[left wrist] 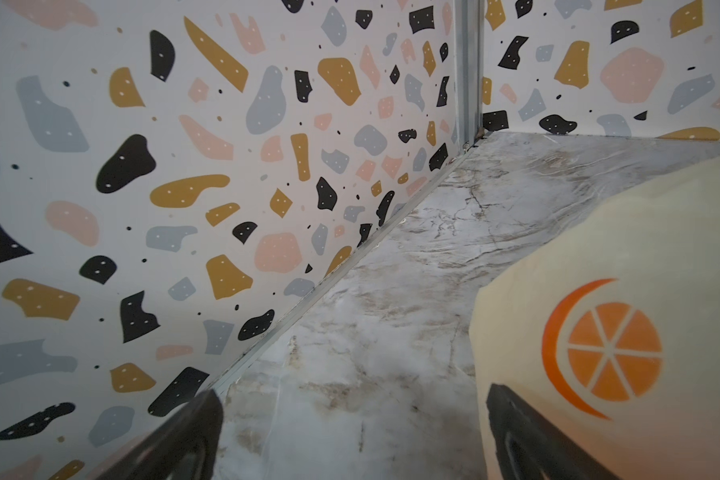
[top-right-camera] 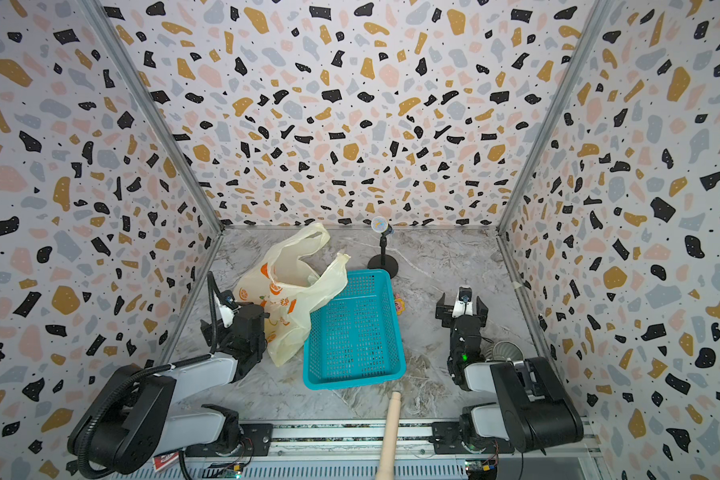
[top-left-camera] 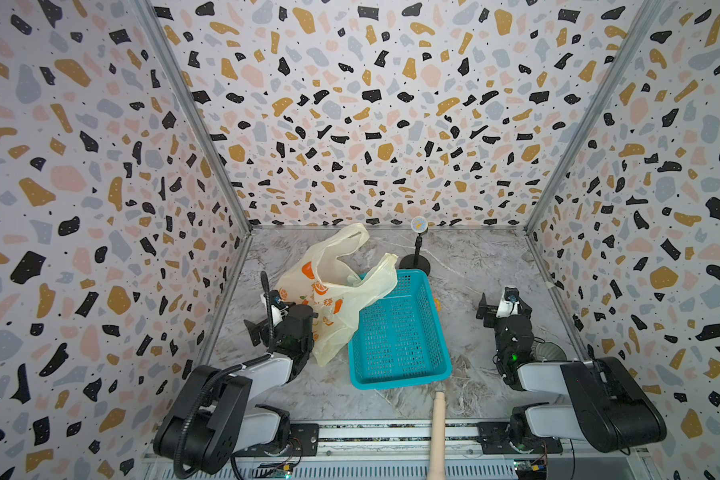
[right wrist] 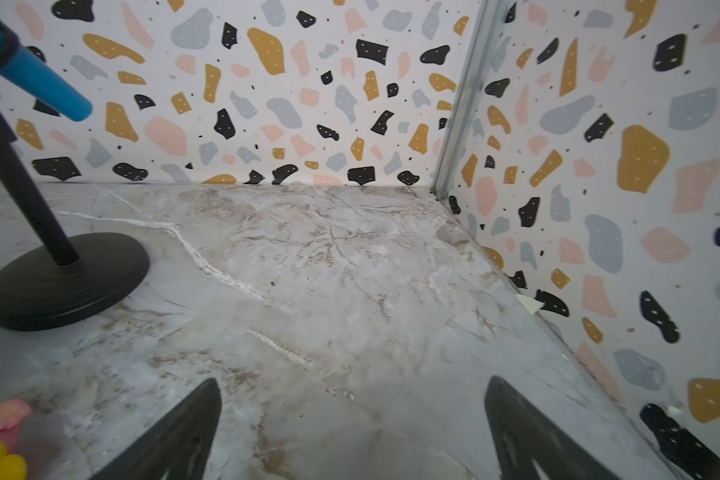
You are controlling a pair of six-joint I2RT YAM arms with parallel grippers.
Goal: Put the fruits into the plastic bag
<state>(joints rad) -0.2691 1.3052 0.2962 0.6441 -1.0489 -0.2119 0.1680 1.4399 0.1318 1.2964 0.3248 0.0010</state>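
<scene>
Fingers (left wrist: pixel 184 440) of the left gripper (left wrist: pixel 350 401) stand wide apart with nothing between them, bare marble table (left wrist: pixel 371 332) under the gap. One finger sits just beside the plastic bag (left wrist: pixel 599 257); I can't tell from here if it touches. On the other side the right gripper (right wrist: pixel 352 386) is spread just as wide, holding nothing, over bare marble well off to the right.

In both top views the plastic bag (top-left-camera: pixel 333 299) lies crumpled on the table's left half, handles toward the back wall. One handle and a side fold drape over the far left corner of the teal basket (top-left-camera: pixel 398 382). The film is cloudy: I can't make out any fruits inside, only the printed orange pictures on its skin. The basket sits mid-table, upright, and I see just its perforated floor.

Just beside the basket's right wall a small pink-and-yellow toy (top-right-camera: pixel 399 302) lies on the marble, too small for me to name. Behind the basket, near the back wall, stands a black mic stand (top-left-camera: pixel 415 262). From the front edge a wooden stick (top-left-camera: pixel 437 432) pokes in, tip near the basket's front wall.
</scene>
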